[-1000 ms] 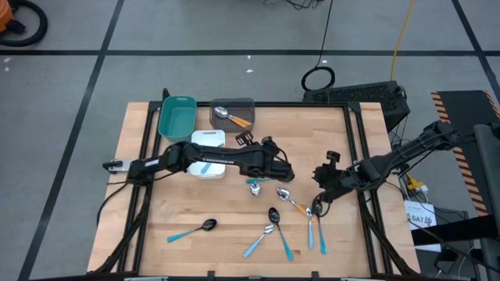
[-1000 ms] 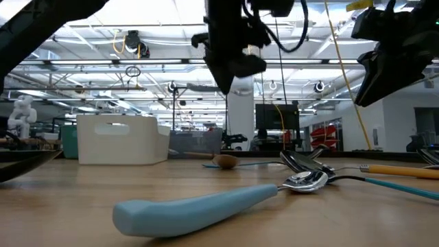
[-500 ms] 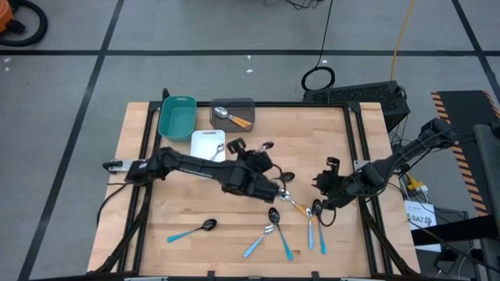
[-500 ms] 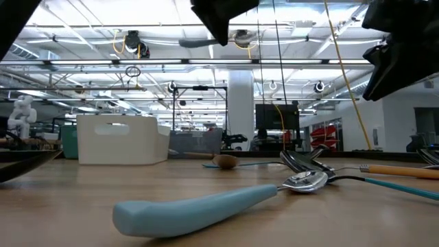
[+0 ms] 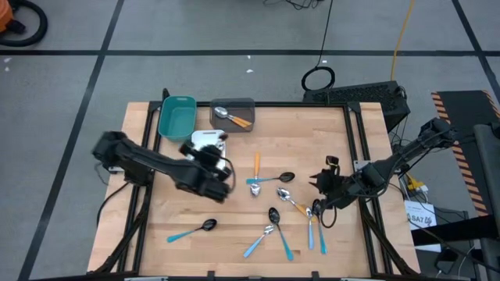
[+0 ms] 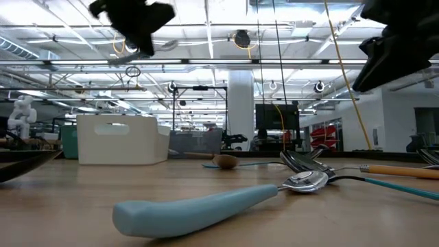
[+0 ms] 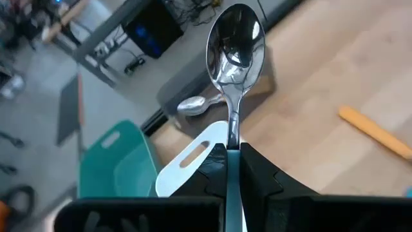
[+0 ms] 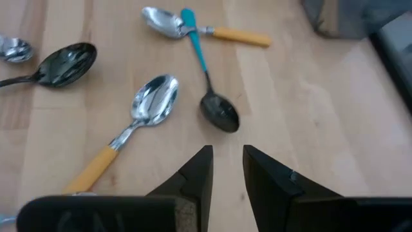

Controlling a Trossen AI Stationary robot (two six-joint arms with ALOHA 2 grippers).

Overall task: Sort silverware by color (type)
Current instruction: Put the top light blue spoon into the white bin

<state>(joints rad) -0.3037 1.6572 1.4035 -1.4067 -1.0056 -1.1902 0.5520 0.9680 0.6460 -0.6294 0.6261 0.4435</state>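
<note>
My left gripper (image 5: pixel 217 156) hangs over the white tray (image 5: pixel 205 137), shut on a spoon (image 7: pixel 235 38) with a silver bowl and a light-blue handle; in the low view it shows up high (image 6: pixel 134 20). My right gripper (image 8: pixel 227 161) is open and hovers well above the table at the right (image 5: pixel 319 201), touching nothing. Several spoons (image 5: pixel 285 211) with orange or light-blue handles lie flat on the wood in the middle; right ahead of my right fingers lie a silver-bowled orange one (image 8: pixel 151 103) and a black-bowled blue one (image 8: pixel 219 113). Two more spoons lie in the grey tray (image 5: pixel 242 102). My left gripper pinches the spoon's light-blue handle (image 7: pixel 232 187) close to its neck, between its two fingers (image 7: pixel 212 171). The fingers lie along the spoon, whose silver bowl sticks out ahead of them. The spoon is lifted clear, above the white tray.
Teal tray (image 5: pixel 176 115), grey tray and white tray stand together at the table's far left. A loose orange-handled piece (image 5: pixel 256 164) lies mid-table. A light-blue handle (image 6: pixel 199 206) lies near the low camera. Bare wood shows at the near left and far right.
My left gripper has risen from the spoons in the table's middle and swung toward the left and far side, carrying the blue-handled spoon clear of the table to above the white tray. The spoons it had covered now show.
</note>
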